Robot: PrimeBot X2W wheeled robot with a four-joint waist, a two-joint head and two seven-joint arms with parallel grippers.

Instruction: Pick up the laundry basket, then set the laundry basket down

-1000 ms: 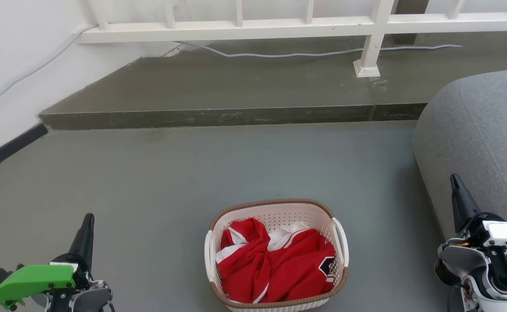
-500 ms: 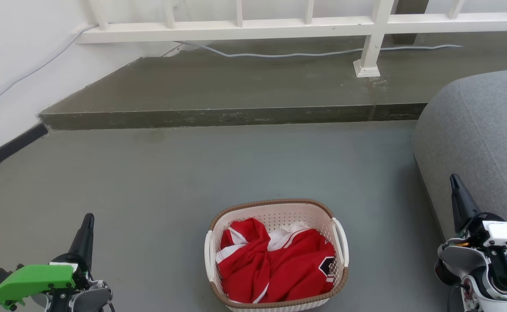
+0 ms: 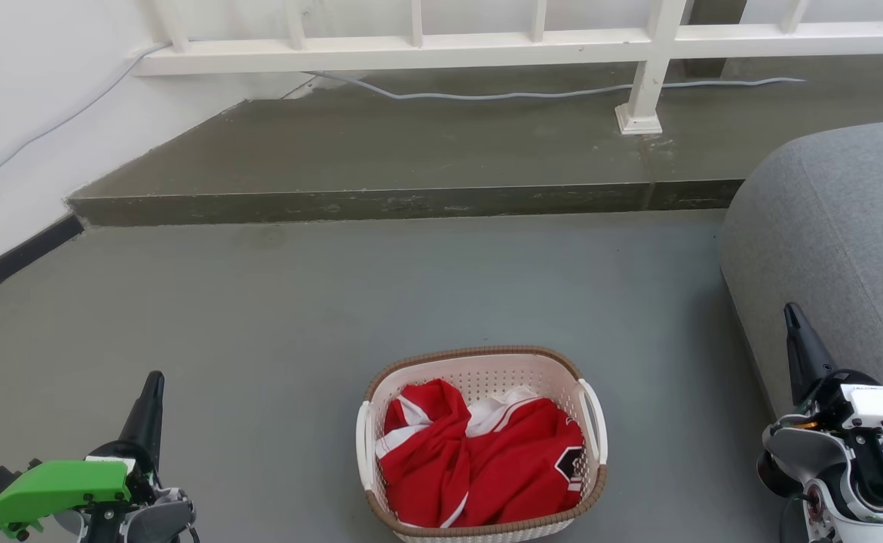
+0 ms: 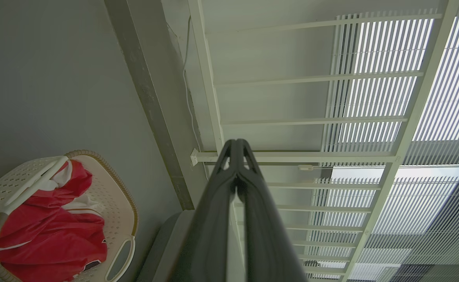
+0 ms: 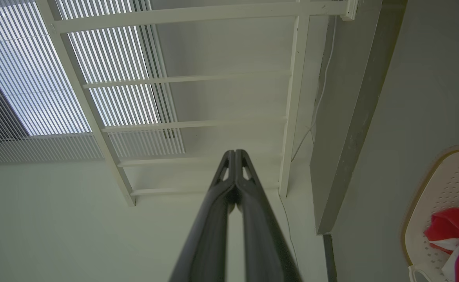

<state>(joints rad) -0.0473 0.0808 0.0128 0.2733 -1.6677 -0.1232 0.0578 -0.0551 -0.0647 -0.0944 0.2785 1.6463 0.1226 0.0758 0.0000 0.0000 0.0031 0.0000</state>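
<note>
Upright on the grey floor, near and centre, with a red garment heaped inside: the laundry basket. No contact with either gripper.

Well apart to its left, the left gripper. Well apart to its right, just in front of a grey cushion, the right gripper. Both held well up at the near edge, forearms level. Fingers aimed at the far side, towards the step and the white railing, not down at the basket. Jaws pressed together on both, tips touching, holding nothing; plain along the fingers in each wrist view.

Hard to name the step in hand. Fits equally a basket waiting on the floor to be lifted and a basket put back down with both arms clear of it. No settling that from how things lie, so no next move named here.

As a judgement on handling: wider than a single gripper, so likely a two-sided job by the white side handles, one gripper each, jaws parted beforehand. Kept level too, with the loose garment riding high against the rim.
</note>
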